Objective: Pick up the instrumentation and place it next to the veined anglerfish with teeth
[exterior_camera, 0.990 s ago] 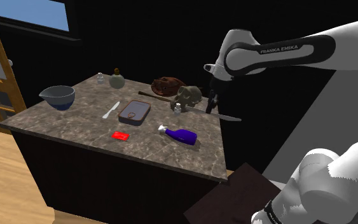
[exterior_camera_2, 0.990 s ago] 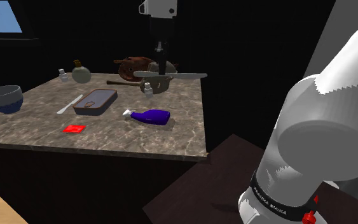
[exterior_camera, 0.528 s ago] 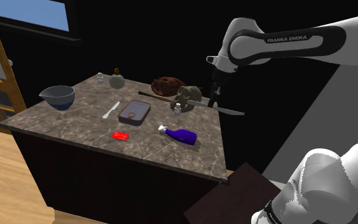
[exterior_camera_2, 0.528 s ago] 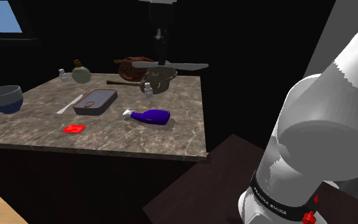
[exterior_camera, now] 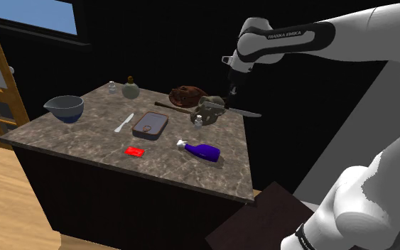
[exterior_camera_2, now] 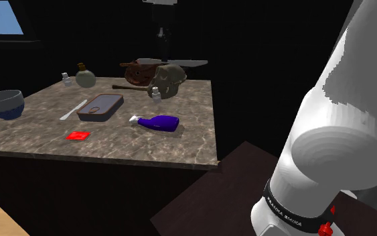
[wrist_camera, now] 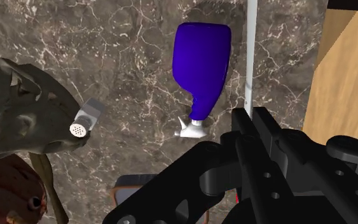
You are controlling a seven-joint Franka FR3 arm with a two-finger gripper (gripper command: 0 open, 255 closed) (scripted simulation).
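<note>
the thin, stiff, seemingly light instrument is being gripped near its middle by the closed gripper, high above the table, off to the side of the anglerfish.

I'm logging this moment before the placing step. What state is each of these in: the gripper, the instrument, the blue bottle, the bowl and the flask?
gripper: shut on the instrument.
instrument: held in the air, roughly level, above the table.
blue bottle: lying on its side on the table.
bowl: upright on the table.
flask: standing upright.
</note>
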